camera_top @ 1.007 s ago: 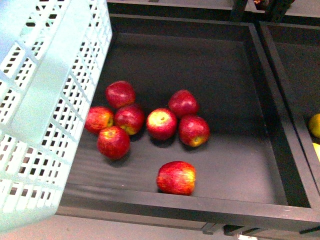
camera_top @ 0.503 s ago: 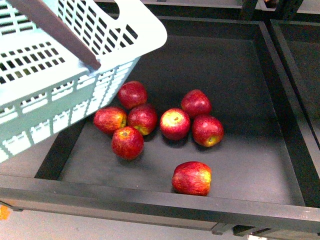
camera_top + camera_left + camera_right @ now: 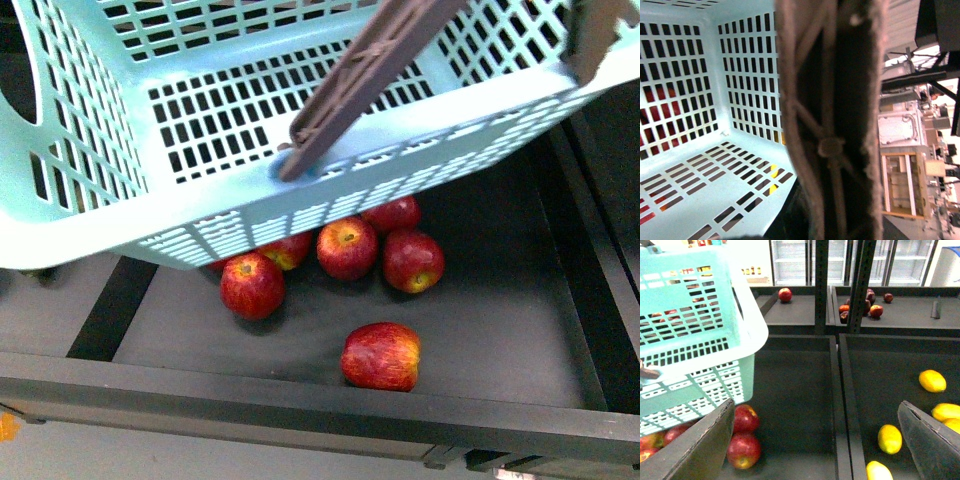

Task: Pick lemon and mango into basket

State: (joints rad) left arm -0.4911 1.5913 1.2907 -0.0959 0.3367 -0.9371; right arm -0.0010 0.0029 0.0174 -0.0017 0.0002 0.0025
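**Basket** (image 3: 200,215): light teal plastic with slotted walls and floor. It is lifted clear and tilted, hanging over the back half of the apple tray (image 3: 300,395). The left wrist view shows a bare slotted floor inside.

**Handle** (image 3: 365,75): brown, crossing the basket's open top at a slant. In the left wrist view it fills the middle, very close and blurred.

**Left gripper**: hidden behind the handle. Its wrist camera sits right against the brown bar, but I cannot tell whether the jaws are closed round it.

**Right gripper** (image 3: 816,405): two dark fingers (image 3: 705,445) spread wide with nothing between them, hovering above the divider (image 3: 836,390) where the two black trays meet.

**Red apples**: a cluster (image 3: 347,248) lies mid-tray, partly under the basket's lower edge. One lone apple (image 3: 380,357) lies near the front edge of the same tray.

**Neighbouring tray** (image 3: 880,360): black, next to the apple tray on its right.

**Lemon** (image 3: 890,438): small bright yellow oval lying on the neighbouring tray's floor toward its near edge, well apart from the basket.

**Mango** (image 3: 932,381): orange-yellow oval in the same tray, further back than the lemon.

**Other yellow fruits**: one (image 3: 879,471) lies just nearer than the lemon. Another (image 3: 946,411) is partly hidden by the right gripper's finger.

**Back shelf** (image 3: 800,310): dark, holding more red fruit, one of them alone (image 3: 785,294).
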